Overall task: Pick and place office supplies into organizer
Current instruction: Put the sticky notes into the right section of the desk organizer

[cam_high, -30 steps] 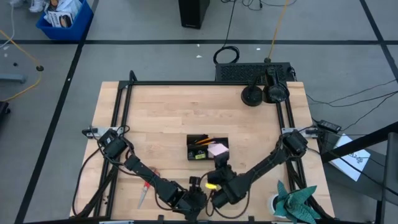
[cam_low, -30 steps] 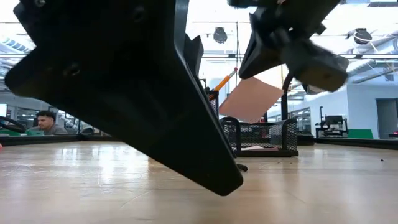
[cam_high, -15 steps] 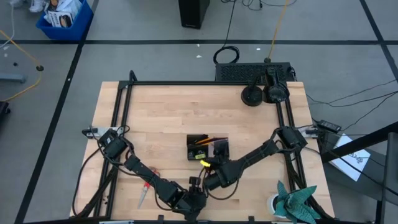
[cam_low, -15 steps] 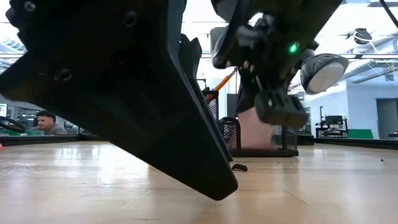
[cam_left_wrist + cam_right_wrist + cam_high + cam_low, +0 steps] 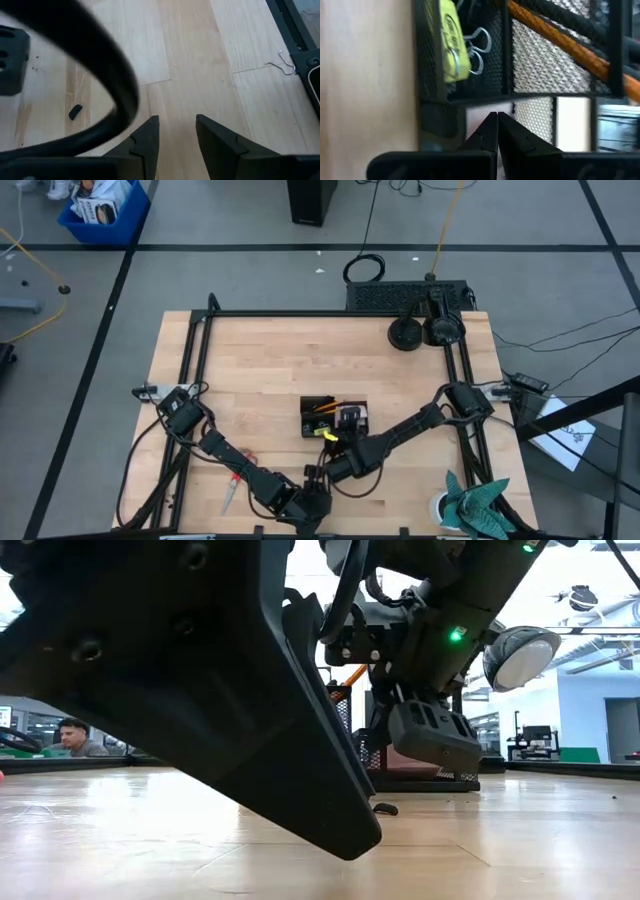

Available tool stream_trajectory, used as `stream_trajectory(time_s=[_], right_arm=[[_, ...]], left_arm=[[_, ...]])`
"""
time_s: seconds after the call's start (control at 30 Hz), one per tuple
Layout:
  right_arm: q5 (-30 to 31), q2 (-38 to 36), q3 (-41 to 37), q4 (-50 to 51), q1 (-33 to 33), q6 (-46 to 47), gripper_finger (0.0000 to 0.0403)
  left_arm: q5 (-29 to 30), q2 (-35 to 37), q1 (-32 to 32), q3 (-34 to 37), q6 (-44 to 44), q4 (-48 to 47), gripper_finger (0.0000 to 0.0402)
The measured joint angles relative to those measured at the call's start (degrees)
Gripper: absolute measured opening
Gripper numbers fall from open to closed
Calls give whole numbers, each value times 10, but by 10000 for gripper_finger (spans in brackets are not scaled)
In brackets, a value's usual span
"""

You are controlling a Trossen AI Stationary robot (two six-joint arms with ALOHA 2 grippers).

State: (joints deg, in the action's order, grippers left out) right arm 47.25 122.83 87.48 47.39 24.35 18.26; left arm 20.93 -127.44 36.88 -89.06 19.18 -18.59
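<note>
The black mesh organizer (image 5: 322,418) stands mid-table. It holds an orange pencil (image 5: 560,42) and a yellow pad (image 5: 451,42) with wire-looped binder clips. My right gripper (image 5: 497,120) is shut at the organizer's near right compartment (image 5: 420,755), on the pink sticky-note pad (image 5: 408,762). My left gripper (image 5: 177,131) hovers open over bare wood near the table's near edge. One small black binder clip (image 5: 75,111) lies on the table in front of the organizer (image 5: 383,808). Red-handled scissors (image 5: 236,479) lie at the near left. My right gripper pinches the pink sticky-note pad between its two shut fingers, slanting down from the table's near side. A pale pink face (image 5: 478,122) shows beside the fingertips. The gripper body hides which edge it has. The pad's lower part sits inside the organizer's mesh wall (image 5: 412,768).
Two round black discs (image 5: 405,334) sit at the far right corner. A teal potted plant stands at the near right. A loose wire clip handle (image 5: 283,64) lies near the table frame. A person (image 5: 72,736) sits beyond the table.
My right gripper has moved mainly down at the organizer, turning as it went. The pink pad, which hung tilted above the organizer, now sits low behind its mesh wall.
</note>
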Motion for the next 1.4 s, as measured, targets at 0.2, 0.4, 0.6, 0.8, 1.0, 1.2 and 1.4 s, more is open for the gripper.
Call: stream_trajectory(time_s=[0.2, 0.4, 0.6, 0.8, 1.0, 1.2, 1.4], right_arm=[[-11, 0, 0, -15, -4, 6, 0], [-41, 0, 0, -34, -5, 6, 2], [-106, -1, 2, -41, -7, 22, 40], [-112, -8, 1, -38, -6, 24, 116], [-79, -34, 0, -29, -5, 17, 182], [-72, -51, 0, -15, -5, 7, 206], [-85, -51, -4, -16, -5, 13, 198]], left_arm=[[0, 0, 0, 0, 0, 0, 136], [0, 0, 1, 0, 2, 0, 136], [-1, 0, 1, 0, 1, 0, 136], [16, 0, 1, 0, -6, 21, 136], [37, 0, 1, -1, 8, 61, 136], [56, 0, -2, -1, 31, 96, 136], [20, 0, -3, -1, 86, 93, 136]])
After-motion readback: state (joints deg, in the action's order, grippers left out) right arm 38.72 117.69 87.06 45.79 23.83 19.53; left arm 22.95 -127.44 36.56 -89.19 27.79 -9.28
